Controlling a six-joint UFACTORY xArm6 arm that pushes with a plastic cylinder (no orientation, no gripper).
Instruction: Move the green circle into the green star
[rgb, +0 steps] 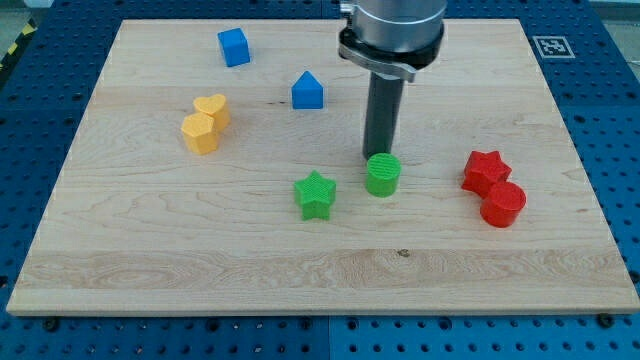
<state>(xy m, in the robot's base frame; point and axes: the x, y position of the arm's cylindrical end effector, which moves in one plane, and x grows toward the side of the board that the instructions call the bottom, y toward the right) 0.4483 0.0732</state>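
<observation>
The green circle (382, 174) sits near the middle of the wooden board (150, 250). The green star (316, 194) lies just to its left and slightly lower, a small gap between them. My tip (374, 156) stands right behind the green circle, at its upper left edge, touching or nearly touching it. The dark rod rises from there to the arm's flange at the view's top.
A red star (485, 171) and a red circle (503, 204) sit together at the right. A blue cube (233, 46) and a blue house-shaped block (307, 90) lie at the top. A yellow heart (213, 108) and a yellow hexagon (199, 133) touch at the left.
</observation>
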